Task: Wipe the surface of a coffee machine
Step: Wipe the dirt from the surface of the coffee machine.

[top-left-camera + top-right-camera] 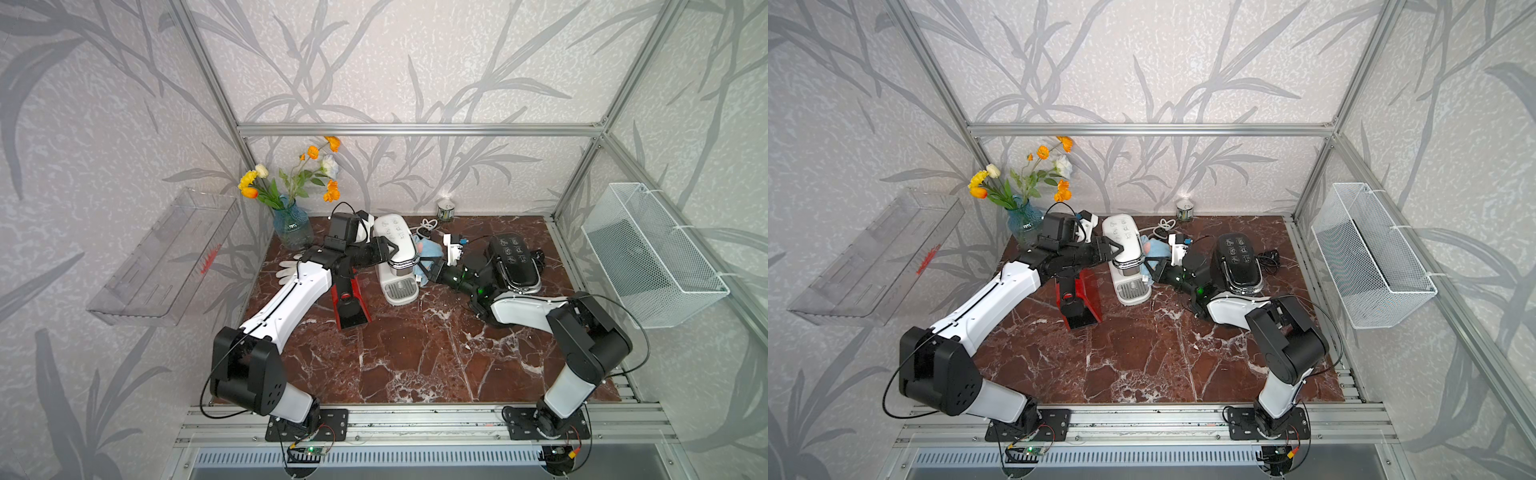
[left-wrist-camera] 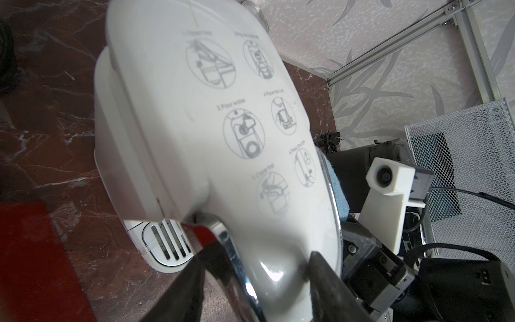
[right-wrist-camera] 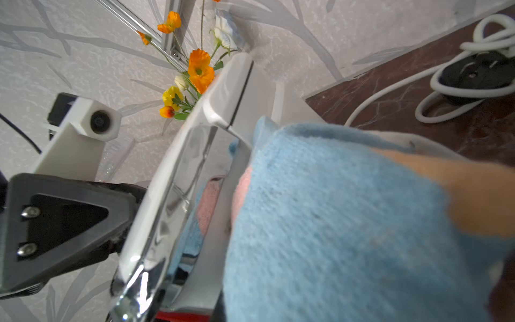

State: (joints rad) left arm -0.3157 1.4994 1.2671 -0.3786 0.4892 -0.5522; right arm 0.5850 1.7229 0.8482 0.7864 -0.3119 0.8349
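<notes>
The white coffee machine [image 1: 395, 232] stands toward the back of the table [image 1: 415, 353], long head pointing toward me, my right gripper [image 1: 430, 269] clamped on the blue cloth [image 3: 334, 223] against its right flank, my left gripper [image 2: 256, 264] straddling its nose, whether gripping I can't tell.

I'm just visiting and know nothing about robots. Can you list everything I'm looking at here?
white coffee machine: one, white, back centre of table
black coffee machine: one, black, to its right
red machine: one, red and black, front-left of white one
cloth: one, blue, against white machine's side
vase of flowers: one, blue glass, back left corner
glove: one, white, near vase
tin: one, small, back wall
cord: one, white, coiled at back
tray: one, clear, left wall
basket: one, white mesh, right wall
table: one, red-brown marble
left fingers: black, either side of white machine's front
right fingers: black, closed on cloth
</notes>
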